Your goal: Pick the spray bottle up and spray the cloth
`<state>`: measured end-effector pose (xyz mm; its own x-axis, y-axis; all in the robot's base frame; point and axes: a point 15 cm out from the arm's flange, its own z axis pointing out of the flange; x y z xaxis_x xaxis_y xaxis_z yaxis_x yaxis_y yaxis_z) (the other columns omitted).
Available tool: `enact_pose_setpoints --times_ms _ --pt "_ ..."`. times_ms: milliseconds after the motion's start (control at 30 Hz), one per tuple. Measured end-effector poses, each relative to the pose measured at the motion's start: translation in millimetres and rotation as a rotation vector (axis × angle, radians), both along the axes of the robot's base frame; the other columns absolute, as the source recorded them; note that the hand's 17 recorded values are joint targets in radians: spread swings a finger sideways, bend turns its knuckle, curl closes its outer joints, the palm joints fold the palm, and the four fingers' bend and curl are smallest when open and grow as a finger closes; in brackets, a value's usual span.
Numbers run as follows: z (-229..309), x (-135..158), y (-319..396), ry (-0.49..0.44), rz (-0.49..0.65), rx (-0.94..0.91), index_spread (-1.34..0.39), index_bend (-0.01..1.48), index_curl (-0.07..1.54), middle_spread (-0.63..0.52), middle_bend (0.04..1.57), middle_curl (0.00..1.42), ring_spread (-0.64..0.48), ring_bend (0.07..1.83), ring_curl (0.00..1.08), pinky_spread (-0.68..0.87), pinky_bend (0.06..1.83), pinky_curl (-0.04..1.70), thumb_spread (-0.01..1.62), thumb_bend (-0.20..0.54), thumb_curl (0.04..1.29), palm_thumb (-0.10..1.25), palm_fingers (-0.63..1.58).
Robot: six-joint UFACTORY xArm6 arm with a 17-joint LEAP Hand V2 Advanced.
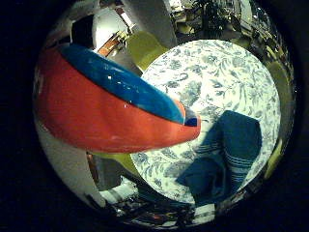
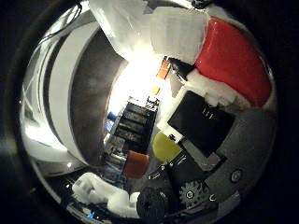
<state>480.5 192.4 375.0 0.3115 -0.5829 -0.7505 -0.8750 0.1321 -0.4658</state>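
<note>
A round table (image 1: 227,72) carries a white tablecloth printed with blue-grey leaves and flowers. Yellow-green chairs (image 1: 145,48) stand at its edge, one beyond the far rim. Darker furniture and a leafy plant (image 1: 212,19) fill the dim room behind. Past the fingertips, a bright light (image 2: 140,74) glares above dark shelving (image 2: 133,123).

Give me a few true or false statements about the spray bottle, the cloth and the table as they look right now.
1. The spray bottle is red with a blue part. True.
2. The cloth is yellow. False: it is dark blue with pale stripes.
3. The cloth lies on the floral tablecloth. True.
4. The bottle is standing on the table beside the cloth. False: it is close to the palm, above the table, with the hand at it.
</note>
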Motion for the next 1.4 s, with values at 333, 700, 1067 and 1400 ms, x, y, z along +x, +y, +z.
enact_pose_setpoints --times_ms 333,700,1067,1400 --pt "-42.6 11.4 5.4 0.004 -0.017 0.151 -0.16 1.23 0.67 -0.07 1.37 0.59 -0.17 1.44 0.65 -0.23 1.01 1.31 0.89 -0.015 0.81 1.04 1.19" --pt "-94.8 11.0 -6.1 0.060 -0.007 0.164 -0.16 1.23 0.66 -0.07 1.38 0.59 -0.17 1.44 0.65 -0.24 1.01 1.32 0.89 -0.015 0.81 1.04 1.19" --pt "-115.7 5.6 0.7 0.110 0.053 0.213 -0.16 1.23 0.67 -0.07 1.38 0.59 -0.17 1.43 0.65 -0.24 1.00 1.32 0.89 -0.022 0.81 1.01 1.18" --pt "-118.4 -1.8 17.7 0.103 0.185 0.277 -0.21 0.93 0.64 -0.07 1.30 0.57 -0.18 1.33 0.61 -0.30 0.99 1.11 0.74 -0.037 0.77 0.88 1.09"
